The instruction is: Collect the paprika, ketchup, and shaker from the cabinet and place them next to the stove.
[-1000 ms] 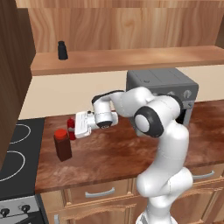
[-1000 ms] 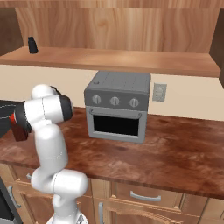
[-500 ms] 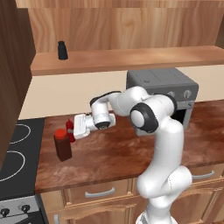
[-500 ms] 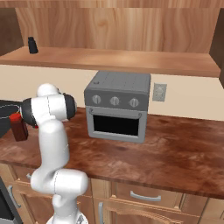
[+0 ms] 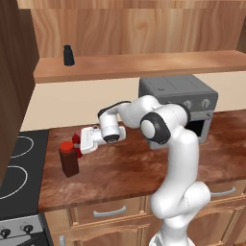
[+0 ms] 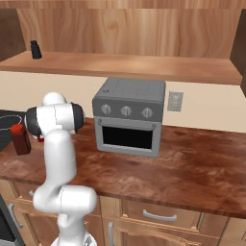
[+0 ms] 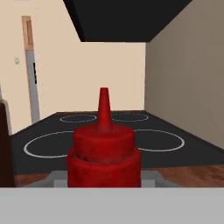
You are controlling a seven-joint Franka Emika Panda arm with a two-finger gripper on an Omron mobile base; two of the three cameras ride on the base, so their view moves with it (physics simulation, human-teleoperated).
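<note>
The gripper (image 5: 79,143) is clenched on the ketchup (image 5: 75,142), whose red body shows just past the white hand in the left base view, close above the tabletop (image 5: 125,173) near its left end. In the hand view the ketchup (image 7: 104,151) sits dead centre, upright, nozzle pointing up, with the stove (image 7: 109,140) and its white burner rings spread out behind it. The paprika (image 5: 68,159) stands on the tabletop just beside the ketchup, on the front side of it, near the stove (image 5: 17,178); whether the two touch I cannot tell. The shaker (image 5: 68,55) stands up on the cabinet (image 5: 144,65) shelf, toward its left end, well apart from the rest.

As a judgement, the ketchup is a light, slim plastic bottle with a smooth, slightly yielding wall, so it can slip or squash if squeezed hard. Its narrow base and tall nozzle make it tippy; holding it around the wide body below the shoulder, as the hand appears to, keeps it upright. Setting it down wants a level base and a clean release, with room left from the paprika so the fingers do not knock that jar.

The shaker will likely be light and rigid, best gripped across its cylindrical body rather than its narrower rounded top.
</note>
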